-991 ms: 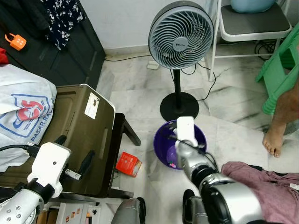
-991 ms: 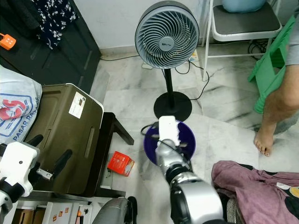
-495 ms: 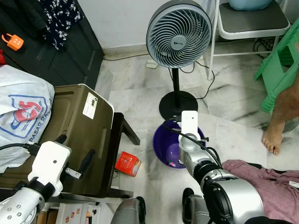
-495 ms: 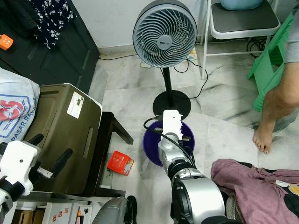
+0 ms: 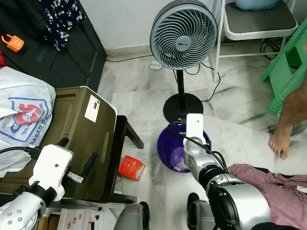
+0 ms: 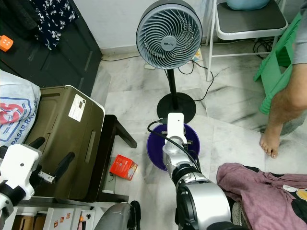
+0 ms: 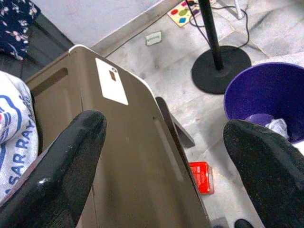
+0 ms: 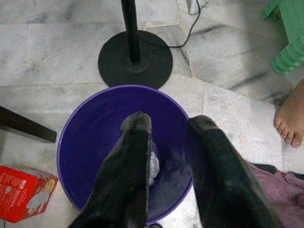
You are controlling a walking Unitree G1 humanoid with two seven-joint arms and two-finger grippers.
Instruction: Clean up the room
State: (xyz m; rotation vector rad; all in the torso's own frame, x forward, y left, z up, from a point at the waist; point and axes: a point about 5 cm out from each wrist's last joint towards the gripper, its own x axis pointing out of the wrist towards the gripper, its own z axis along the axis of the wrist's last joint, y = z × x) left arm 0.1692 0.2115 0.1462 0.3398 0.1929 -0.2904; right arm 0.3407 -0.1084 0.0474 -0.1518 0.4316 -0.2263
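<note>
A purple bin (image 8: 66, 142) stands on the marble floor at the foot of the fan. My right gripper (image 8: 169, 121) hangs open right above it, with nothing between its fingers. Crumpled white scrap (image 8: 154, 164) lies at the bin's bottom. A red box (image 5: 131, 168) lies on the floor left of the bin (image 5: 165, 143), beside the dark bench. My left gripper (image 5: 76, 152) is open over the brown case (image 5: 81, 129), holding nothing.
A standing fan (image 5: 183, 36) with a black base (image 5: 183, 109) is just behind the bin. A pink cloth (image 5: 268, 184) lies at the right. A person's bare foot (image 5: 280, 143), a green stool (image 5: 288, 72) and a white chair (image 5: 259, 24) are nearby. A white bag (image 5: 24, 115) sits at the left.
My right wrist has shifted slightly forward over the purple bin. The left arm has not moved.
</note>
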